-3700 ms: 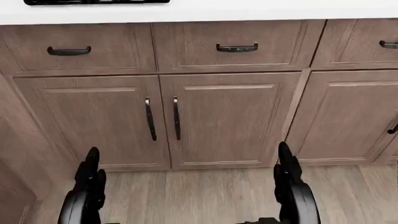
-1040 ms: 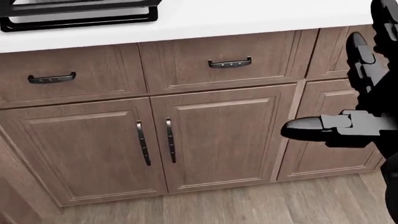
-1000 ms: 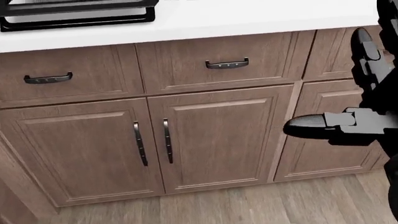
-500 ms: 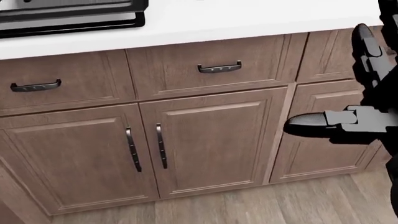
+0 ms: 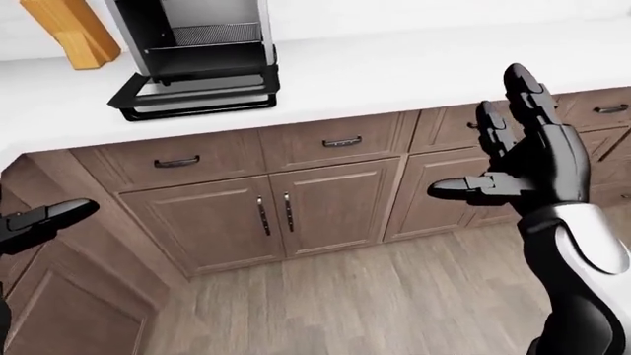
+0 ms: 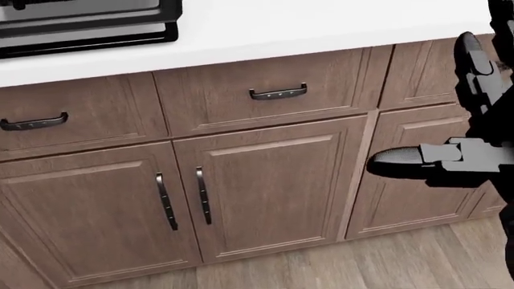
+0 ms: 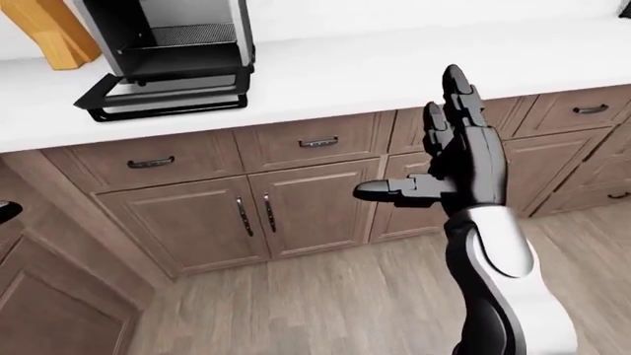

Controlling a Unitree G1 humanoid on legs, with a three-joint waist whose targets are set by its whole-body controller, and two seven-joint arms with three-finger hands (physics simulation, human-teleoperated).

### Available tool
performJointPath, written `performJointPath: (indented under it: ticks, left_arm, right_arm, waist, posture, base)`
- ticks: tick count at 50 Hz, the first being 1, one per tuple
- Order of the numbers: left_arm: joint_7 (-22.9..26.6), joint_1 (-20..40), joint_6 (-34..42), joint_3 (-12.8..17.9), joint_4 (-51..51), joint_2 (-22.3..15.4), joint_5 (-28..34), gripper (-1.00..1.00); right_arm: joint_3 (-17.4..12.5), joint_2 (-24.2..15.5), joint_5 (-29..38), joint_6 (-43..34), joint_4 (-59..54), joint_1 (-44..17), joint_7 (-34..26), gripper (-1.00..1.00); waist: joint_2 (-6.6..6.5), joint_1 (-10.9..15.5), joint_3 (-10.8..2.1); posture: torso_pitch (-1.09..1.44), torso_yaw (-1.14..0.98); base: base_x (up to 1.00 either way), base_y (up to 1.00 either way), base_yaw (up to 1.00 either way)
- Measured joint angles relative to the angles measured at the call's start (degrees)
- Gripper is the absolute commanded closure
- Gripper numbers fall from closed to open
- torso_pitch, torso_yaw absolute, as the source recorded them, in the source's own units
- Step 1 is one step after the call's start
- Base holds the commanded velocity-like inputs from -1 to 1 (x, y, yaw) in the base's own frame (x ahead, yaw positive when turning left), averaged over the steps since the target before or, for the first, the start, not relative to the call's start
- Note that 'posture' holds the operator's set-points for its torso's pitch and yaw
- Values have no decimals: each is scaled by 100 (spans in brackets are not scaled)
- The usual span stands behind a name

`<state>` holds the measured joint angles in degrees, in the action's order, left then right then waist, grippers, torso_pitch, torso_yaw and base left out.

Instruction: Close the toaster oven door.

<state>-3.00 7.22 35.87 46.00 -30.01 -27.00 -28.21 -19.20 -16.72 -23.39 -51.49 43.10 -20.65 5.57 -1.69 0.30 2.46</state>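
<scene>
Raised in the air with its three fingers spread apart, the right hand is seen at the centre-right of the right-eye view, gripping nothing. Its thumb is stretched out sideways toward the view's left, and the two other fingers point up toward the white surface. The hand is well apart from everything on the surface; only the brown lower cabinets lie behind it. The black forearm runs down from it to the bottom edge of the view.

The left hand is caught only at the left edge of the left-eye view, low beside the corner cabinet. A single dark finger is visible there, so it cannot be told whether this hand is apart or together.

The toaster oven stands on the surface at the top left of both eye views, far from the right hand. Its door is swung down flat and overhangs toward the surface's near edge, with its bar handle outermost. The dark cavity and a wire rack are exposed above it. A wooden block stands just to the oven's left.

Below the surface a row of drawers with dark handles is seen, and under them paired doors with upright pulls. A wood-plank floor fills the lower part of the eye views.
</scene>
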Motion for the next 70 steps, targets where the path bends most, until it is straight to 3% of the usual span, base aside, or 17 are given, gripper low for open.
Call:
performJointPath:
  ticks: [5,7,10,12,18,23,29,36,39,42,47,55,57,60,62,68,70]
  left_arm:
    - [5,28,-4,10,-48,-29,-31,-100]
    - [14,7,4,-62,-68,47,-51,-100]
    - [35,11,70,-130,-19,33,-85,-100]
    - [25,35,83,-102,-32,6,-93,-100]
    - [-1,61,17,-5,-122,-72,-112,-100]
    - [-45,-13,96,59,25,-32,-85,-100]
    - [-31,30,53,83,-77,-95,-111,-100]
    - [11,16,144,10,-46,-64,-186,-100]
    - [-4,27,98,64,-121,-85,-177,-100]
    - [-5,35,56,74,-157,-105,-176,-100]
    - [-59,-8,134,123,-21,-84,-142,-100]
    - [-71,68,122,111,-90,-160,-179,-100]
    - [-66,52,146,48,-126,-96,-209,-100]
    - [-34,39,195,-7,-81,-102,-246,-100]
    - [-34,51,190,30,-83,-124,-244,-100]
    - [-44,70,84,96,-133,-174,-215,-100]
    - [-64,44,95,131,-69,-144,-202,-100]
  right_arm:
    - [-29,-27,-12,60,78,-54,19,-100]
    - [-87,-42,-5,50,32,-17,38,-100]
    - [-130,-52,3,-65,-36,-15,98,-100]
    - [-131,-77,-17,-83,-1,-66,115,-100]
    - [-125,-113,-90,-35,73,-129,126,-100]
    - [35,-60,-120,-70,-22,-16,73,-100]
    - [-47,-93,-81,39,45,-97,77,-100]
    - [-120,-108,-20,-31,-59,-37,125,-100]
    - [-122,-119,-39,3,40,-68,117,-100]
    - [-124,-132,-59,9,63,-100,112,-100]
    - [-6,-76,-133,-98,11,-39,75,-100]
    - [-96,-140,-140,-23,96,-147,101,-100]
    - [-161,-161,-139,-37,50,-118,121,-100]
    - [-173,-157,-97,-88,-51,-67,163,-100]
    - [-160,-171,-90,-83,-34,-96,168,-100]
    - [-132,-155,-115,-25,61,-139,161,-100]
    - [-34,-98,-144,-51,33,-84,141,-100]
  waist:
    - [442,8,-34]
    - [304,-60,11]
    - [316,-80,-16]
    - [227,-63,-18]
    - [-297,-83,-16]
    - [-151,-12,23]
    - [387,0,4]
    - [260,-83,-20]
    - [44,-81,29]
    - [-318,-98,-14]
    - [-201,1,5]
    - [445,-5,-15]
    - [301,-74,21]
    - [329,-93,-19]
    - [245,-77,-24]
    - [-292,-81,-11]
    - [-221,-27,41]
  posture:
    - [0,0]
    - [0,0]
    - [0,0]
    - [0,0]
    - [0,0]
    - [0,0]
    - [0,0]
    - [0,0]
    - [0,0]
    - [0,0]
    - [0,0]
    - [0,0]
    - [0,0]
    - [0,0]
    - [0,0]
    - [0,0]
    - [0,0]
  base:
    - [7,3,0]
    - [7,4,0]
    - [7,4,0]
    - [6,4,0]
    - [7,4,0]
    - [6,5,0]
    - [7,11,0]
    - [6,11,0]
    - [7,11,0]
    - [7,11,0]
    - [6,11,0]
    - [6,11,0]
    - [6,11,0]
    - [7,11,0]
    - [6,11,0]
    - [6,11,0]
    - [7,11,0]
